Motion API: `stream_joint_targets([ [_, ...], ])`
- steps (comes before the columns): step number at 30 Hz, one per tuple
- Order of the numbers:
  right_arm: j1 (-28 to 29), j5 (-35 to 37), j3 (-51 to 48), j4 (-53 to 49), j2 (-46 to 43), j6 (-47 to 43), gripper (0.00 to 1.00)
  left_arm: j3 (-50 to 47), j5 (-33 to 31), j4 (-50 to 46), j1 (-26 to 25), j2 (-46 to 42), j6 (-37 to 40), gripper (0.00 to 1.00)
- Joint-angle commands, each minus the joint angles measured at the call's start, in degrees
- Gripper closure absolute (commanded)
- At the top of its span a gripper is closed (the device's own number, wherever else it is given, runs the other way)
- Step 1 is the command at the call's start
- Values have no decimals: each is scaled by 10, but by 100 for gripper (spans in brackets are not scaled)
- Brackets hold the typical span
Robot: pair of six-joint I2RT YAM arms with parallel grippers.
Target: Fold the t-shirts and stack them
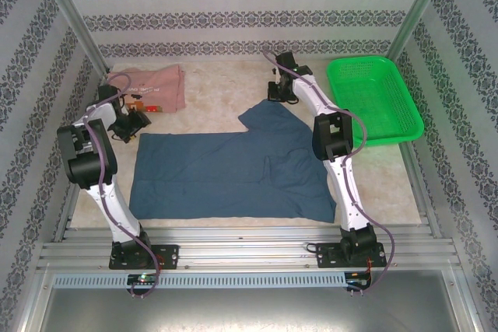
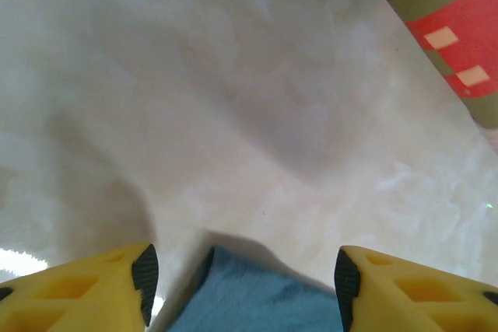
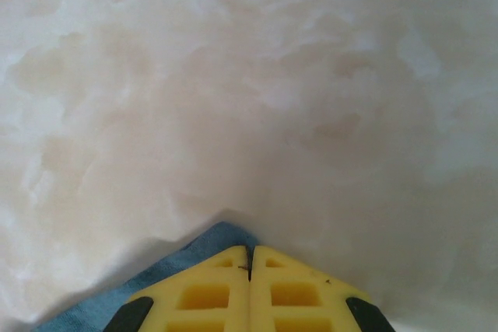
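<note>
From the top external camera, a dark slate-blue short-sleeved cloth t-shirt (image 1: 226,176) lies spread flat in the middle of the cream, marbled tabletop (image 1: 218,87), one sleeve pointing toward the far side. A dusty pink cloth t-shirt with a pixel print (image 1: 156,83) lies folded in the far-left corner, well apart from it. The left end effector (image 1: 134,122) is at the blue shirt's far-left corner and the right end effector (image 1: 278,92) at the tip of the far sleeve. A green plastic mesh basket (image 1: 373,103) stands on the right; nothing lies in it.

The left wrist camera shows that end effector (image 2: 245,281) partly open, its yellow fingers (image 2: 144,274) straddling a corner of the blue shirt (image 2: 249,305) without pinching it. The pink shirt's print (image 2: 451,29) shows at the upper right.

The right wrist camera shows its end effector (image 3: 250,266) closed tight, with a blue cloth corner (image 3: 156,289) emerging right at the tips, so it appears pinched.

The step in hand looks like taking hold of the far edge for the first fold. Next, the left side needs to close on its corner; then both should lift together and carry the edge toward the near hem.
</note>
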Motion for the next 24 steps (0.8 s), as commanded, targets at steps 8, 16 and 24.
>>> stream_joint_targets([
  [8, 15, -11, -6, -43, -17, 9, 96, 17, -4, -41, -12, 45, 25, 58],
  [16, 11, -14, 6, -47, -39, 21, 96, -7, 28, -51, -13, 27, 43, 82],
  [24, 6, -14, 22, -47, -60, 33, 96, -3, 88, -51, -14, -29, 39, 100],
])
